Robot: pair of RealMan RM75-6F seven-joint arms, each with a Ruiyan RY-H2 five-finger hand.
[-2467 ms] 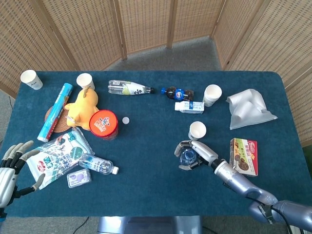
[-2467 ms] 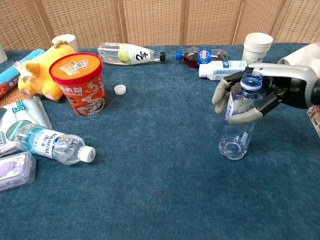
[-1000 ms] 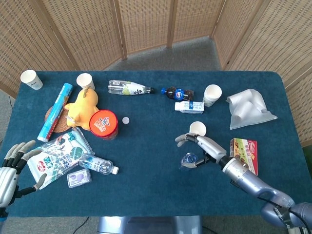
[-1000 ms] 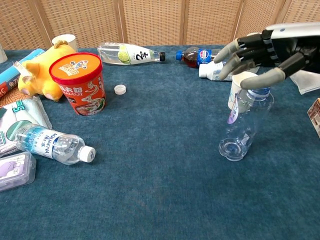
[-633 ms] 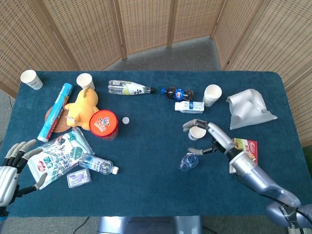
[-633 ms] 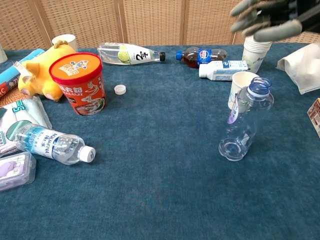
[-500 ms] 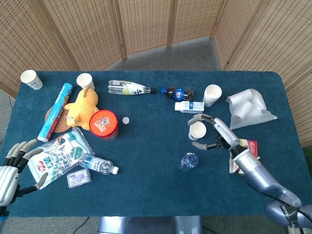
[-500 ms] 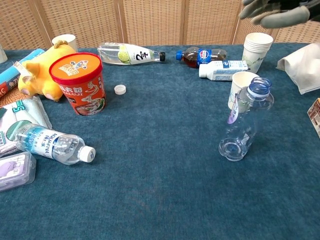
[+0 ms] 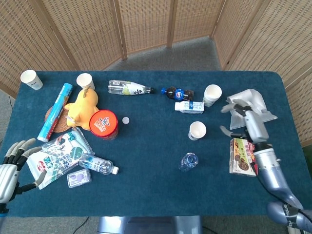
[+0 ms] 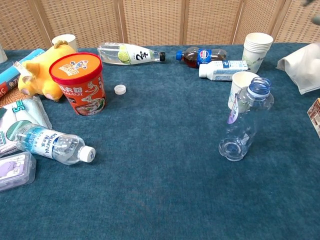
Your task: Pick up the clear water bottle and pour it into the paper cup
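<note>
1. Clear water bottle (image 10: pixel 243 121) stands upright and uncapped on the blue counter (image 9: pixel 146 185), just beside the paper cup (image 9: pixel 197 130).
2. My right hand (image 9: pixel 246 118) hangs well apart to its right, fingers spread, holding nothing.
3. My left hand (image 9: pixel 12 163) rests spread and empty at the counter's far-left edge.

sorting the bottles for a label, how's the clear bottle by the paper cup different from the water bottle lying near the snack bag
The clear bottle stands upright, uncapped and looks empty; the water bottle lies on its side with a white cap on. The clear bottle carries only a small purple tag, the water bottle a blue-and-white label. Both are clear plastic, and neither is held.
</note>
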